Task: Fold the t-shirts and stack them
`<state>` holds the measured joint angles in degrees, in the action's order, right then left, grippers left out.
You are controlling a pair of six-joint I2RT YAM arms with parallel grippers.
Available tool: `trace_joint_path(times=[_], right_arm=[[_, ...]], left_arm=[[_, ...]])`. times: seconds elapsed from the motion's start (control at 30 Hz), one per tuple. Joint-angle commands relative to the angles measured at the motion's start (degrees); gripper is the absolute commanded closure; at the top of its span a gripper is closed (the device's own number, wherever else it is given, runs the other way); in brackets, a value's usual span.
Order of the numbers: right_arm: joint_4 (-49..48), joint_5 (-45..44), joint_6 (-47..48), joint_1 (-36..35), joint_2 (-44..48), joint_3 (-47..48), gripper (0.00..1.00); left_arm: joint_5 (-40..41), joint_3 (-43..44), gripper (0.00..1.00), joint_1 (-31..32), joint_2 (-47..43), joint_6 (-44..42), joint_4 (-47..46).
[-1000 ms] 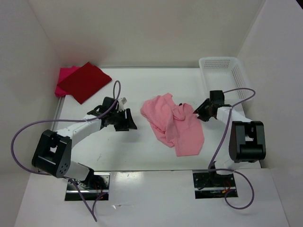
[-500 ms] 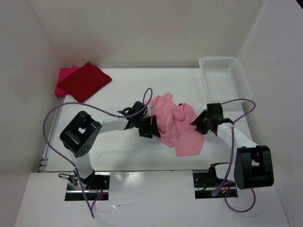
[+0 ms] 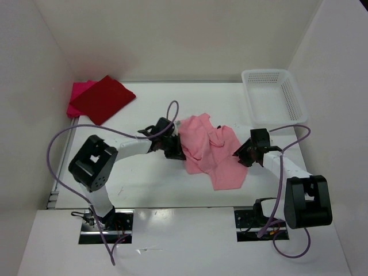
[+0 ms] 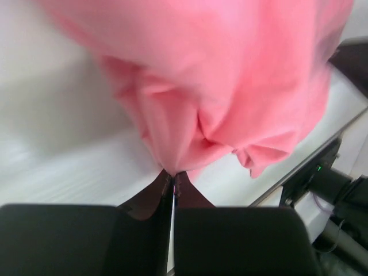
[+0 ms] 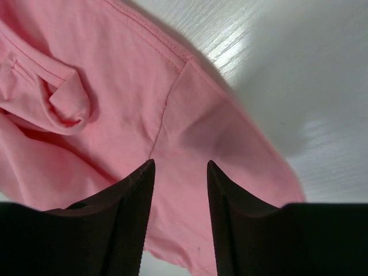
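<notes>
A light salmon-pink t-shirt (image 3: 210,149) lies crumpled in the middle of the table. My left gripper (image 3: 177,148) is at its left edge, shut on a pinch of the cloth; in the left wrist view the shirt (image 4: 218,80) bunches up from the closed fingertips (image 4: 172,175). My right gripper (image 3: 244,154) is at the shirt's right edge, open, its two fingers (image 5: 138,190) spread over the flat pink cloth (image 5: 103,132) near a seam. A dark red t-shirt (image 3: 103,99) lies folded on a magenta-pink one (image 3: 77,95) at the back left.
A white mesh basket (image 3: 273,95) stands at the back right corner. White walls close in the table on three sides. The table's near edge (image 3: 184,208) runs just in front of both arm bases.
The left arm swung right from the bare table to the shirt's left edge and shut on the cloth. The right gripper slid forward along the shirt's right edge, staying open.
</notes>
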<state>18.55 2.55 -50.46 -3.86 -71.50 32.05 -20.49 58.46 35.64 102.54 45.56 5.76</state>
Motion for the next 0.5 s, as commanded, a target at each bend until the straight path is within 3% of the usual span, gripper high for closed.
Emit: trace_joint_path(times=[0.0,0.17,0.27,0.47], right_arm=[[-1.76,0.61,1.23,0.17,-2.22,0.82,0.54],[-4.21,2.29,1.24,0.17,-5.30,0.82,0.54],[-4.22,1.77,1.77,-1.15,-6.89,2.31,0.54],[-4.75,2.81,2.29,-1.68,-7.51,2.31,0.54]], left_arm=[[0.89,3.85,1.00,-7.76,-9.26,-10.62,10.10],[5.71,15.51,1.00,-13.31,-13.68,-22.52,30.57],[13.85,20.63,1.00,-13.31,-14.82,-27.53,38.42],[34.80,14.33,0.95,-14.10,-14.67,-26.31,37.77]])
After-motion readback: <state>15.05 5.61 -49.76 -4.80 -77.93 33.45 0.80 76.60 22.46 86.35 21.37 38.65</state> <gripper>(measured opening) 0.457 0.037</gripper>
